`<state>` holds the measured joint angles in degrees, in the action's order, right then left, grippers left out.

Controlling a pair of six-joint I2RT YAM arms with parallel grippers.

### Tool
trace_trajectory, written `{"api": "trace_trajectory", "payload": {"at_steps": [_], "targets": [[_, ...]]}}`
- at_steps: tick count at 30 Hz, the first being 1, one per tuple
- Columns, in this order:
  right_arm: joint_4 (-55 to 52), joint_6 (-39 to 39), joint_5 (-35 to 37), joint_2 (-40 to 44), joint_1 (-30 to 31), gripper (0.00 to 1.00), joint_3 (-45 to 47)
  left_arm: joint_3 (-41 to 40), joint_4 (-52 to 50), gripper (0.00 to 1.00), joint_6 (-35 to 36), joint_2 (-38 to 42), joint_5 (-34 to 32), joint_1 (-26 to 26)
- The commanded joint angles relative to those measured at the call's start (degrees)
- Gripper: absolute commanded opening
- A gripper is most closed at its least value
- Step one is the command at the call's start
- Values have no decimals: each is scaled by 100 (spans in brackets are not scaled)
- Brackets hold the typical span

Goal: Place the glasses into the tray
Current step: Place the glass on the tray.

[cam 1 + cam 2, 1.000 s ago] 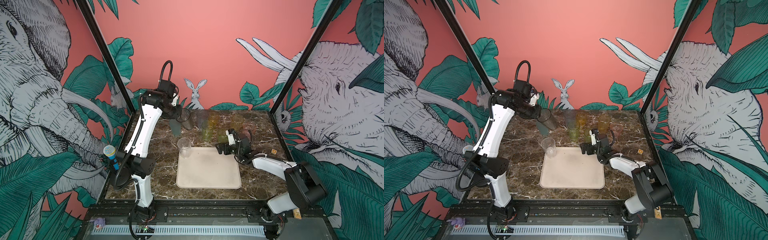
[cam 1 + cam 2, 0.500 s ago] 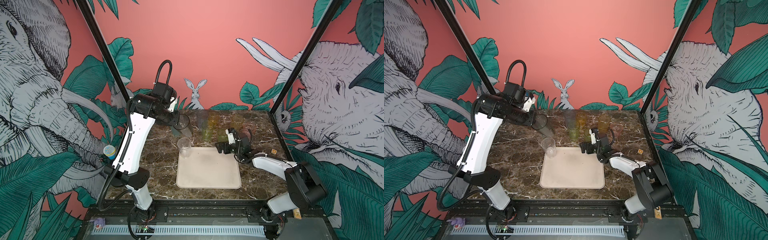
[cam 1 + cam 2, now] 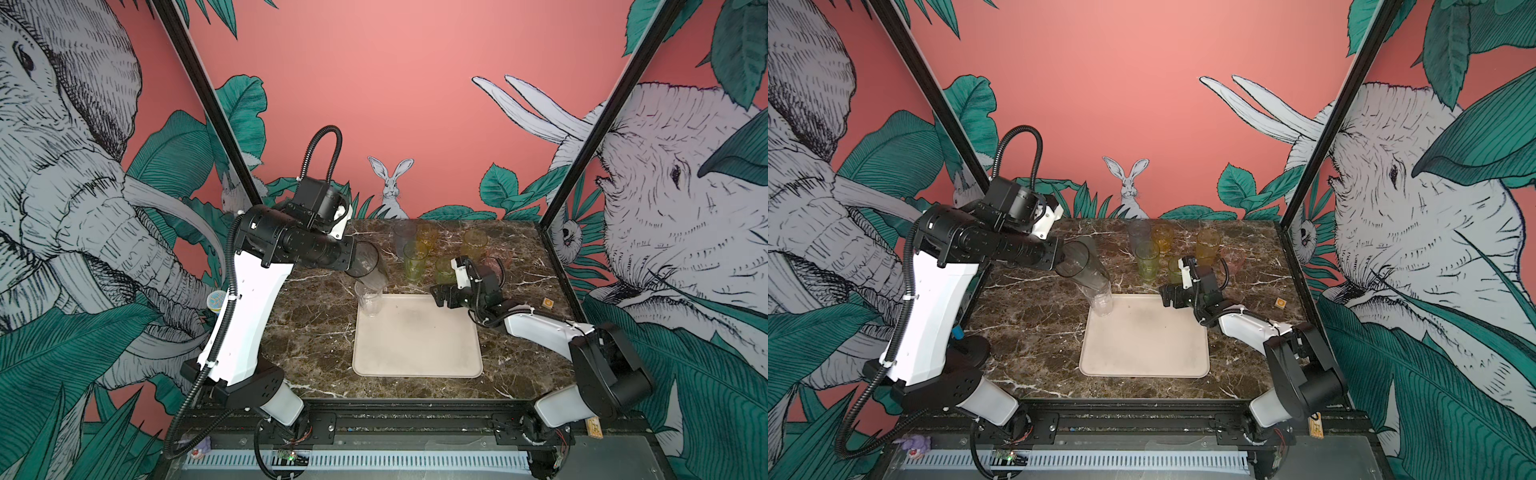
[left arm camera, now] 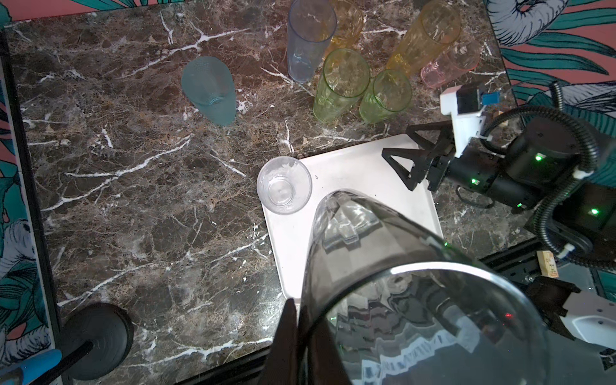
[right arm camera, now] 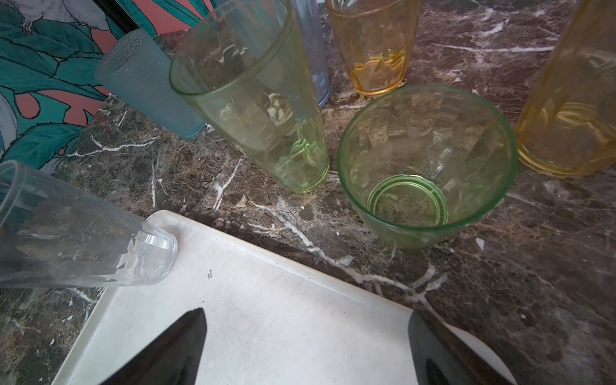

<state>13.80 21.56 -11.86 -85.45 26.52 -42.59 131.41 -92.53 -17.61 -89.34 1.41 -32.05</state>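
The left gripper (image 3: 353, 259) pinches the rim of the smoky grey tumbler (image 3: 372, 268), which hangs tilted from it. 1 clear tumbler (image 3: 369, 301) stands just below at the tray's (image 3: 415, 345) corner. The right gripper (image 3: 442, 296) hovers spread wide over the tray, with the short green tumbler (image 5: 426, 166) just beyond its fingertips.

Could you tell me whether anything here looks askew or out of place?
The smoky grey glass, gripped at its rim by the left gripper, hangs steeply tilted above the tray, close to the clear glass standing upright at the tray's corner. Nothing looks spilled or broken.
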Motion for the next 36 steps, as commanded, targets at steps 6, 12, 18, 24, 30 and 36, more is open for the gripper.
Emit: {"api": "trace_trajectory", "payload": {"at_steps": [6, 12, 18, 24, 30, 36], "targets": [[1, 41, -67, 34, 24, 97, -74, -737, -617, 0, -475, 638, -262, -411], [-9, 41, -76, 14, 28, 97, -74, -1347, -422, 0, -669, 848, -294, -742], [-17, 41, -63, -40, 27, 97, -92, -2117, -127, 0, -786, 1074, -333, -860], [6, 50, -89, -105, 28, 97, -118, -2934, 407, 0, -968, 1379, -324, -995], [-23, 50, -81, -109, 28, 97, -125, -3631, 754, 0, -1069, 1486, -418, -1013], [-18, 58, -96, -115, 22, 97, -127, -4445, 1326, 0, -1197, 1562, -565, -1016]]}}
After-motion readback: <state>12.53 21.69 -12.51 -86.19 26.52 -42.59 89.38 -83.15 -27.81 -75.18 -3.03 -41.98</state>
